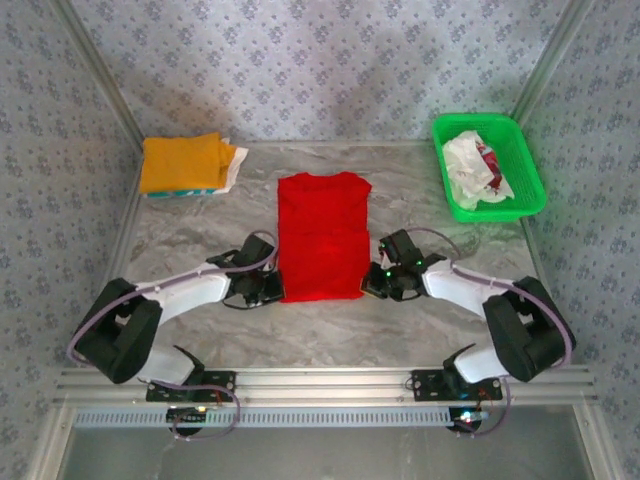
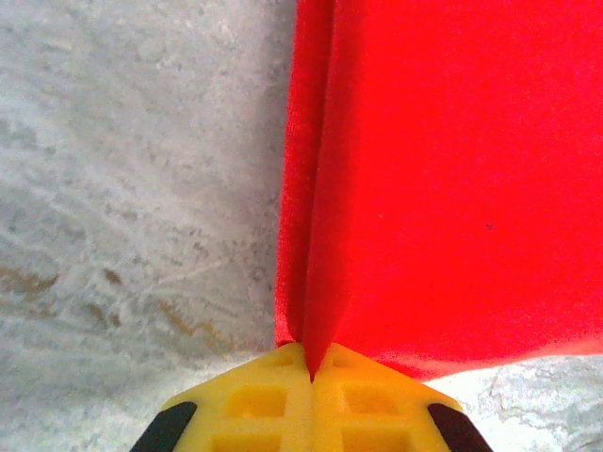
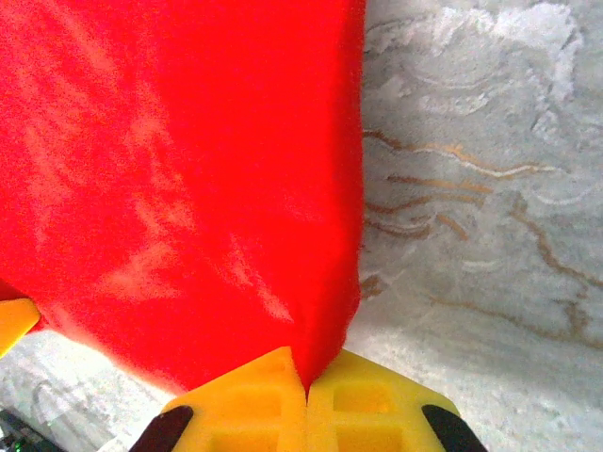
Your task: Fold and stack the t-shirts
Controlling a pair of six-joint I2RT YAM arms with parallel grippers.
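- the red t-shirt (image 1: 322,235) lies folded into a long strip mid-table, collar end away from the arms.
- the left gripper (image 2: 311,372) pinches its near left corner, jaws pressed together on the cloth.
- the right gripper (image 3: 306,381) pinches the near right corner likewise.
- an orange-yellow t-shirt (image 1: 182,162) tops a folded pile far left.
- a crumpled white t-shirt (image 1: 465,165) sits in the green basket (image 1: 528,160) far right.
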